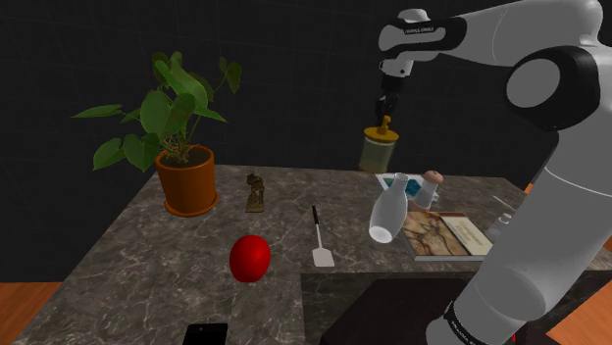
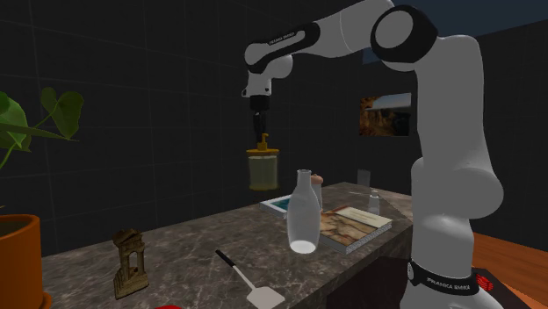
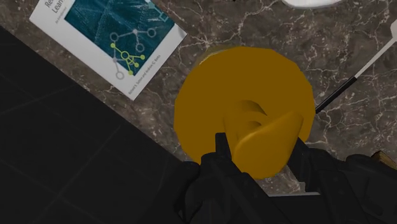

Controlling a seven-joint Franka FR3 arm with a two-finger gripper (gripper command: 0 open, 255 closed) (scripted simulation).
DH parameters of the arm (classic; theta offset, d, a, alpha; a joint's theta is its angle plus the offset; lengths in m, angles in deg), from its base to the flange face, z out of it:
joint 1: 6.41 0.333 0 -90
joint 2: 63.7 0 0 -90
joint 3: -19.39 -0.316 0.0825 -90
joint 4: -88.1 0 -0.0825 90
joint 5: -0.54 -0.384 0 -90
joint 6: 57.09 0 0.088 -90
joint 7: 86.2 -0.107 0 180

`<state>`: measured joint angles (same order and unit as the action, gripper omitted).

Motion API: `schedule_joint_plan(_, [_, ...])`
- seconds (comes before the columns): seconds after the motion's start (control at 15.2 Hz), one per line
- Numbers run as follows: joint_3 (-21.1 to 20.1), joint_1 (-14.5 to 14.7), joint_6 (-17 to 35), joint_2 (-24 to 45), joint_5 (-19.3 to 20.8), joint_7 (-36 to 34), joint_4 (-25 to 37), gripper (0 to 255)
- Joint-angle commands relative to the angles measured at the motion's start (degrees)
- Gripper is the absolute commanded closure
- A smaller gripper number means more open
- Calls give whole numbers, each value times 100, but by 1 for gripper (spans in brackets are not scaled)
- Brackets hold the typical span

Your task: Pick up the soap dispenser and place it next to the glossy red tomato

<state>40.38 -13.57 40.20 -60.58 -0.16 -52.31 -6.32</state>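
The soap dispenser (image 1: 379,149) is an olive, translucent jar with a golden pump top. It hangs in the air above the back of the marble table, clear of the surface. My black gripper (image 1: 385,110) is shut on its pump head from above. In the second exterior view the soap dispenser (image 2: 263,168) dangles under the gripper (image 2: 262,130). The wrist view looks down on the dispenser's golden cap (image 3: 245,113), with the fingers (image 3: 224,147) clasping the pump. The glossy red tomato (image 1: 249,258) lies near the table's front, well away toward the shoulder view's left.
A potted plant (image 1: 184,176) and a small bronze statuette (image 1: 255,192) stand at the back left. A white-headed spatula (image 1: 320,239) lies mid-table. A white bottle (image 1: 388,211), a small shaker (image 1: 431,186), books (image 1: 447,235) and a black phone (image 1: 205,333) crowd the table (image 1: 147,245).
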Motion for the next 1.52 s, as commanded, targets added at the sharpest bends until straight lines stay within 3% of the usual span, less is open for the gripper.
schedule_joint_plan(0.0, [0,-1,-182,12,-5,-1,197,255])
schedule_joint_plan(1.45, [92,-208,-2137,761,-298,170,2851,255])
